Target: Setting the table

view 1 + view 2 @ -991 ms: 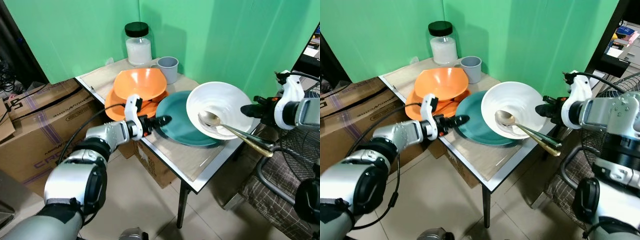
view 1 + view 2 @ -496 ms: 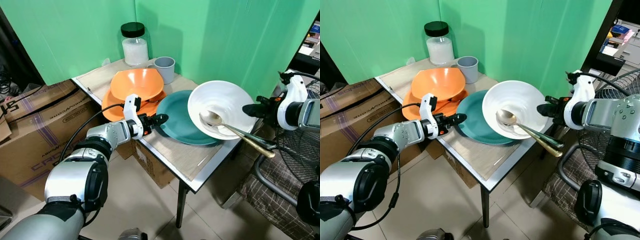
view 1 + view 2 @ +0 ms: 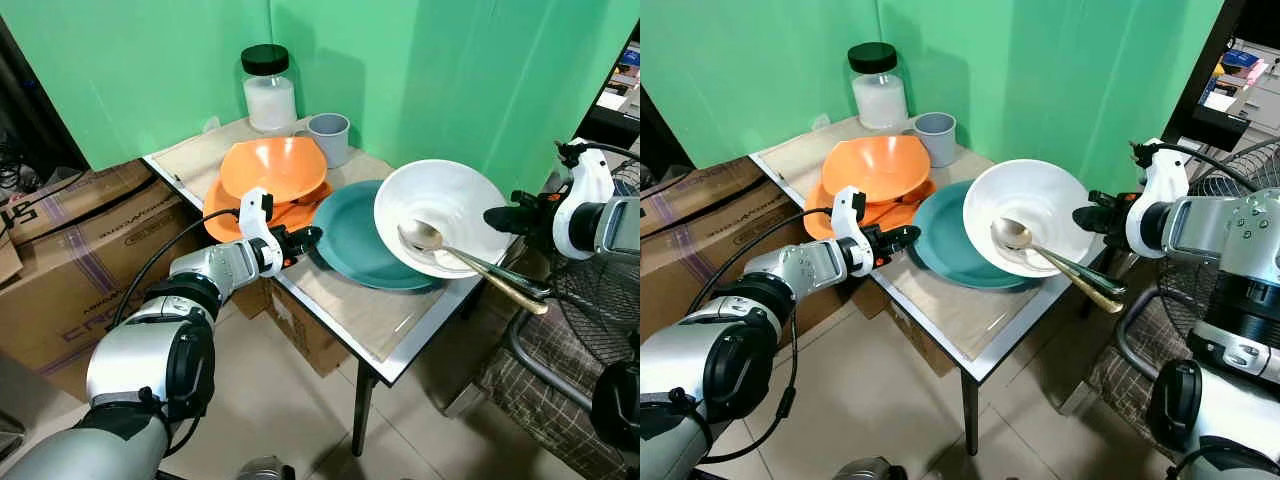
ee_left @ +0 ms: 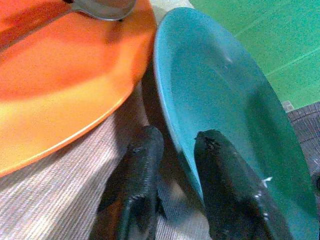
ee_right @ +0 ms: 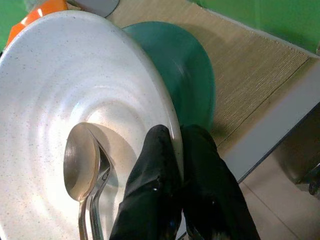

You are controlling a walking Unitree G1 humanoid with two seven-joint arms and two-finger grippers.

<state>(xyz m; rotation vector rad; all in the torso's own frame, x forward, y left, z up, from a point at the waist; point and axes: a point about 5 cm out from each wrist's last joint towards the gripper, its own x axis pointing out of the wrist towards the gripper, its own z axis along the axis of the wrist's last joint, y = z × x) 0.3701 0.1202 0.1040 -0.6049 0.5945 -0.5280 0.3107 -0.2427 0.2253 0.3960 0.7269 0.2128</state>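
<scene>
Right gripper (image 5: 182, 155) first: its two black fingers pinch the rim of the white bowl (image 3: 450, 205), one finger inside, one outside, clamped tight. The bowl hangs tilted at the table's right edge, its low side over the teal plate (image 3: 365, 240), and a spoon (image 3: 425, 237) lies in its hollow with long handles poking out past the table edge toward the fan (image 3: 600, 300). The right arm reaches in level from beyond that edge.

Over to the left gripper (image 4: 172, 145): fingers narrowly parted, straddling the near rim of the teal plate, one finger over the plate's inner face, the other on the mat side; whether they press the rim I cannot tell. The forearm stretches low from the table's front-left edge, elbow out over the cardboard boxes (image 3: 80, 250).

The orange bowl (image 3: 275, 168) sits on the orange plate (image 3: 225, 205), just beside the teal plate. At the back corner stand the grey cup (image 3: 330, 137) and the black-lidded jar (image 3: 270, 90). The table (image 3: 370, 320) has bare mat along the front edge.
</scene>
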